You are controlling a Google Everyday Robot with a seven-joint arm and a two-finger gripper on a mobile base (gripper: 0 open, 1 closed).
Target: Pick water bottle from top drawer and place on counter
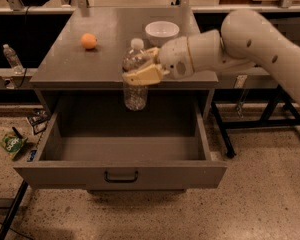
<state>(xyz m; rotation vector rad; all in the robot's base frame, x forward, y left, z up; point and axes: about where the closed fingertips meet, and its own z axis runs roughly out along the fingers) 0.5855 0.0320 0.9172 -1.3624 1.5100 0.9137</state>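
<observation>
Your tan two-finger gripper [140, 69] reaches in from 3 o'clock and pinches the small clear ribbed plastic water bottle with the white screw cap [134, 76] around its mid-body, one finger on each side. The bottle hangs upright in the air above the wide grey metal top drawer [120, 174], which stands open. Its cap shows against the smooth grey counter top [80, 64], while its base shows below the counter's front edge.

That front edge looks like your main hazard. If you carry the bottle toward 12 o'clock at this height, the base will likely strike the lip, and the bottle could twist in the grip or be knocked out and fall back into the drawer. Raise it until the base clears the edge before you move in.

The thin ribbed plastic will probably give under pressure. A hard squeeze may buckle it, and a light one may let it slide down between the fingers.

Watch the neighbours on the counter. The round white bowl [162, 32] sits at 1 o'clock from the bottle, close to the wrist, and the small orange ball-like fruit [88, 41] lies at 10 o'clock, farther off. Sweeping in deep could nudge the bowl, so aim for the bare patch between them.

Set the bottle down flat, or it may topple on release.
</observation>
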